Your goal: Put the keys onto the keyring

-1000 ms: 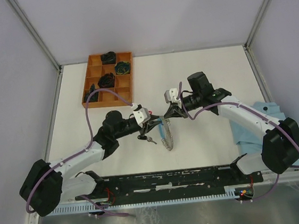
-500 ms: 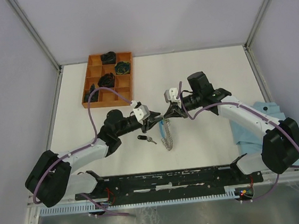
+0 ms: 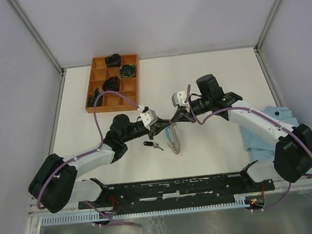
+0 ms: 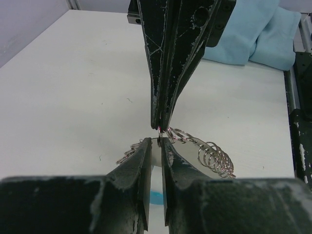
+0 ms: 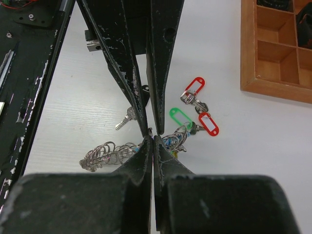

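The keyring (image 3: 173, 141), a floppy silver coil with a light-blue section, hangs between both grippers at mid-table. My right gripper (image 5: 150, 138) is shut on its wire. My left gripper (image 4: 156, 141) meets it tip to tip, its jaws a narrow slit apart with the ring's wire across the tips. Coils (image 5: 105, 155) trail on the table under them. Keys with two red tags (image 5: 197, 87) (image 5: 208, 124) and a green tag (image 5: 179, 117) lie on the table. One loose key (image 3: 152, 145) with a black tag lies on the table just below the left gripper.
A wooden compartment tray (image 3: 112, 82) with dark bundles stands at the back left. A light-blue cloth (image 3: 269, 130) lies under the right arm at the right edge. A black rail (image 3: 180, 187) runs along the near edge.
My left gripper has moved right to meet the right gripper's tips, and its jaws have narrowed. The hanging keyring has swung slightly. The loose key and right arm have stayed put.
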`<action>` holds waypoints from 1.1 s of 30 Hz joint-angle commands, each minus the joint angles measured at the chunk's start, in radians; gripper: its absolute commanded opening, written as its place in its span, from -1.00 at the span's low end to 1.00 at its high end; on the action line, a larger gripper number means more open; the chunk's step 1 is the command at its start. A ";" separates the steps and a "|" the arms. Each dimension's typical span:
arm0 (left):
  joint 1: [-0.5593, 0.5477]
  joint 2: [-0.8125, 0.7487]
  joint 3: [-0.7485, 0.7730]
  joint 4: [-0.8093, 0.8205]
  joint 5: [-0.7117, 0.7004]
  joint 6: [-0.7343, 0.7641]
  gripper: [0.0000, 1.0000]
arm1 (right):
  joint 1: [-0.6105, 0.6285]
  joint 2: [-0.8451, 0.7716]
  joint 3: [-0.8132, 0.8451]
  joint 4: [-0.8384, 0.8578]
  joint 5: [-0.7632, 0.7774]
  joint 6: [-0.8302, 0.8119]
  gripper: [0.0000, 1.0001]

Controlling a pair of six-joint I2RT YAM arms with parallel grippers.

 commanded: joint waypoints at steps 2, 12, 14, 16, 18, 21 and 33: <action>0.006 0.015 0.012 0.061 0.027 -0.035 -0.65 | -0.001 -0.046 -0.003 0.061 -0.046 0.022 -0.98; 0.005 0.028 0.022 0.093 0.046 -0.056 -0.70 | 0.000 -0.041 -0.009 0.077 -0.060 0.036 -0.98; 0.005 0.031 0.024 0.095 0.046 -0.057 -0.70 | 0.000 -0.041 -0.010 0.075 -0.060 0.036 -0.98; 0.007 0.037 0.028 0.096 0.051 -0.059 -0.76 | -0.001 -0.039 -0.010 0.074 -0.063 0.037 -0.98; 0.005 0.044 0.030 0.105 0.059 -0.067 -0.84 | 0.001 -0.038 -0.010 0.072 -0.066 0.038 -0.98; 0.005 0.047 0.028 0.114 0.062 -0.068 -0.95 | 0.002 -0.043 -0.010 0.070 -0.063 0.040 -0.98; 0.007 -0.012 0.031 0.027 0.031 -0.006 -0.95 | -0.043 -0.092 -0.014 -0.009 0.037 0.087 -0.23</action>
